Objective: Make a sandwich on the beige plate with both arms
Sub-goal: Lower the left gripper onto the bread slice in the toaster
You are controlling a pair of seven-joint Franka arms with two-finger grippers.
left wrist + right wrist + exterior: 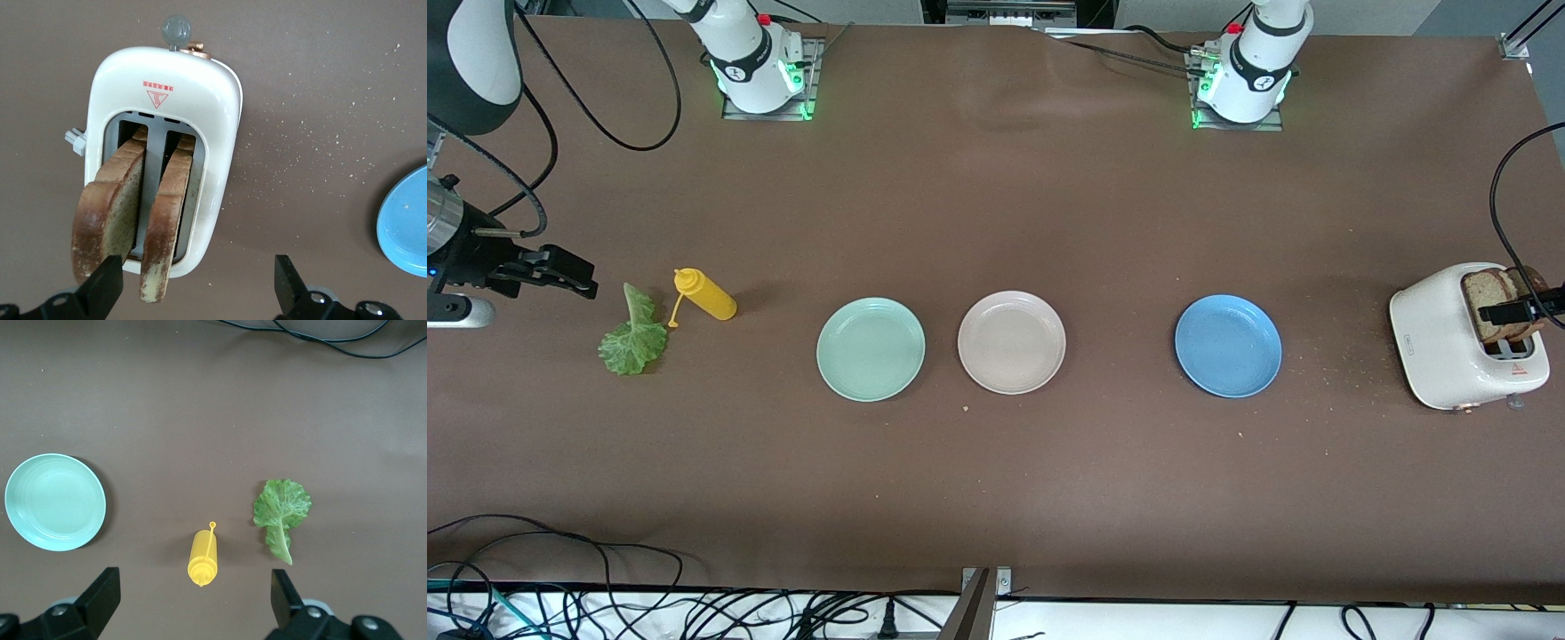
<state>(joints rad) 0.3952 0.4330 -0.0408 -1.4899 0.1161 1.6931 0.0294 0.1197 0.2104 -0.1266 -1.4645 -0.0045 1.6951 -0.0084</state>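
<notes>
Three plates sit in a row across the middle of the brown bench (996, 498): a mint green plate (871, 348) toward the right arm's end, the beige plate (1011, 341) just beside it in the centre, and a blue plate (1228, 346) toward the left arm's end. The beige one is bare, well apart from both grippers.

Bread's in the white toaster (1449, 347) at the left arm's end of the bench: two bread slices (133, 213) stand upright in the slots, side by side, long axes running along the slots, crusts sticking up out of the top. The left gripper (199, 287) hangs right over the toaster with its jaws spread wide, holding nothing, one finger over the outer slice.

At the right arm's end, the lettuce leaf (634, 335) lies flat, its stem pointing away from the front camera and the ruffled end nearer it. A yellow squeeze bottle (706, 294) stands upright just beside it. The right gripper (193, 597) hovers over that end of the bench, jaws released and empty.
</notes>
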